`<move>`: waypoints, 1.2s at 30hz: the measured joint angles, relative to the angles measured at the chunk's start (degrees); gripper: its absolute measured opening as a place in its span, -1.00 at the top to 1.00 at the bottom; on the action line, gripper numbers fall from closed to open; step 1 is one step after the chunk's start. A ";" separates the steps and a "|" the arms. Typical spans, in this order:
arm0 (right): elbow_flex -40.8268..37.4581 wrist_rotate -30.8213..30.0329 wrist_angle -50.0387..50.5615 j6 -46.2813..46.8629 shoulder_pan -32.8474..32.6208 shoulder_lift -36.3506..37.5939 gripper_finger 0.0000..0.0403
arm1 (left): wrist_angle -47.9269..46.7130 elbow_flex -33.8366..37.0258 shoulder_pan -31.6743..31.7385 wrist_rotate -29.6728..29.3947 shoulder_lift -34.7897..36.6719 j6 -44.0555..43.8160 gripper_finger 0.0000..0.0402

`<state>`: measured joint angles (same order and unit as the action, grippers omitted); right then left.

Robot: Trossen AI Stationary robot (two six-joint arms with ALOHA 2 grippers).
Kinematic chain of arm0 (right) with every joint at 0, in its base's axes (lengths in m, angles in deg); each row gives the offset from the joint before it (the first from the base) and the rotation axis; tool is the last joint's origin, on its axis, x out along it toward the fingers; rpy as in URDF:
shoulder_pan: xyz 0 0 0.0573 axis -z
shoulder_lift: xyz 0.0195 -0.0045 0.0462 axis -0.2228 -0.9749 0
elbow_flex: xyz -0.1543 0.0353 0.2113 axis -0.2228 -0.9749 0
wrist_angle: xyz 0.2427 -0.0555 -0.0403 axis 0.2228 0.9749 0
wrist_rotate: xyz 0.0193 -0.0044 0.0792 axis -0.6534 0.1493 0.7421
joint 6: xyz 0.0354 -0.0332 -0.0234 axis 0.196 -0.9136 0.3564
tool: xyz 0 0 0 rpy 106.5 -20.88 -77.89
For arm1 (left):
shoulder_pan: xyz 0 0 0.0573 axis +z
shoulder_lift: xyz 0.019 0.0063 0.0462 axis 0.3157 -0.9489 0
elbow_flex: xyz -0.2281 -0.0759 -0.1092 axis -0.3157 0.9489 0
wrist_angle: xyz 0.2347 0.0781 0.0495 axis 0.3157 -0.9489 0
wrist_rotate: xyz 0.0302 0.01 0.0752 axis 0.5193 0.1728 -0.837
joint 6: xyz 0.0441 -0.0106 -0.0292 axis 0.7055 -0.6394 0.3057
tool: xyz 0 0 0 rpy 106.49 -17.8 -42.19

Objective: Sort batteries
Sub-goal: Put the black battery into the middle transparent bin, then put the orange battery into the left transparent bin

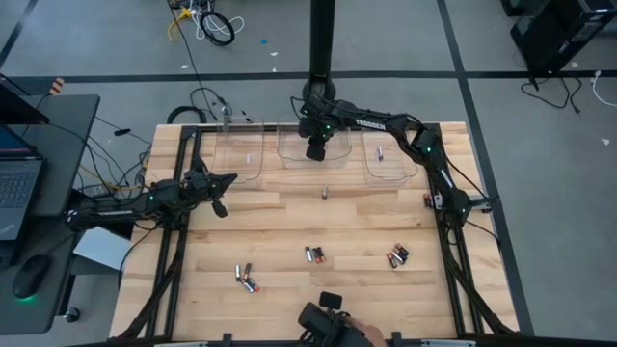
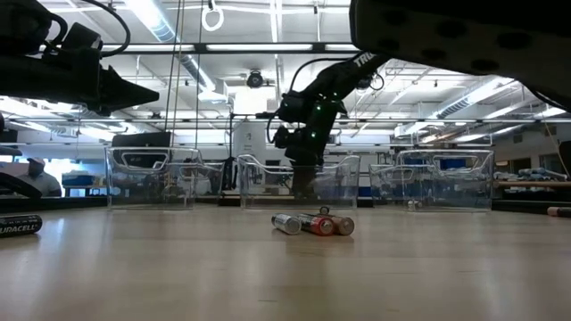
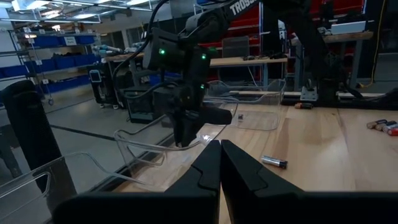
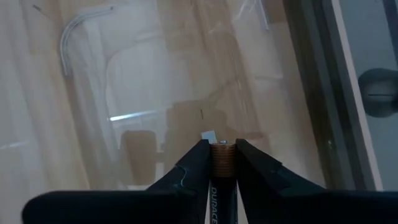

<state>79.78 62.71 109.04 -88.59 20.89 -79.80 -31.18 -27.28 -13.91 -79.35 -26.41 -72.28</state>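
A battery (image 4: 221,177), black-bodied with a copper-coloured end, stands between the fingers (image 4: 189,168) of the right gripper (image 1: 315,151), its copper end level with the fingertips and pointing down into the middle clear bin (image 1: 339,149); the fingers lie close against both its sides, parted only by its width. The right arm reaches from the table's right edge across to the far row of bins, its wrist bent so the gripper hangs over that middle bin. Below the fingertips the bin's clear floor shows the wooden table (image 1: 289,231) through it. The left gripper (image 1: 220,207) hangs over the left part of the table, its fingers (image 3: 205,168) pressed together on nothing. Beyond its fingertips one grey battery (image 3: 273,162) lies on the wood, and other batteries (image 1: 314,254) lie scattered nearer the front edge.
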 joint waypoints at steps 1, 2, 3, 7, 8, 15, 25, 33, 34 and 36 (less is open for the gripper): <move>0.00 -0.09 0.02 0.04 -0.02 0.00 0.56 | 0.16 0.00 0.00 0.00 0.00 0.00 0.92; 0.00 -0.10 0.04 0.14 -0.02 0.00 0.54 | 0.41 0.00 0.00 0.00 0.00 0.00 0.92; 0.00 -0.15 0.08 0.43 0.00 0.00 0.52 | 0.57 0.02 0.00 0.00 0.00 0.00 0.92; 0.00 -0.35 0.12 1.81 0.02 0.00 0.47 | 1.06 0.00 0.00 0.00 0.00 -0.02 0.92; 0.00 -0.47 0.16 1.94 0.01 0.00 0.46 | 1.25 0.01 0.00 -0.01 0.00 -0.02 0.92; 2.60 -4.05 4.95 0.17 -1.07 0.65 0.46 | 1.38 0.00 0.00 -0.02 0.00 0.25 0.92; 4.39 -10.33 7.51 -2.95 -7.87 10.39 0.92 | -2.28 -2.73 -0.04 8.44 -0.01 0.93 0.92; -4.48 -10.17 2.90 0.22 -16.16 17.86 0.95 | -3.19 -4.20 -0.09 17.06 -2.64 -2.45 0.92; -6.44 -10.17 1.83 1.17 -17.21 18.98 0.95 | -3.29 -4.20 -0.09 17.69 -3.47 -2.85 0.92; -11.31 -10.21 -1.73 2.45 -19.32 21.55 0.95 | -3.34 -4.20 -0.11 19.12 -5.44 -3.54 0.92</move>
<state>68.47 52.50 107.31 -86.15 1.57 -58.25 -34.52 -31.48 -14.02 -60.23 -31.85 -75.83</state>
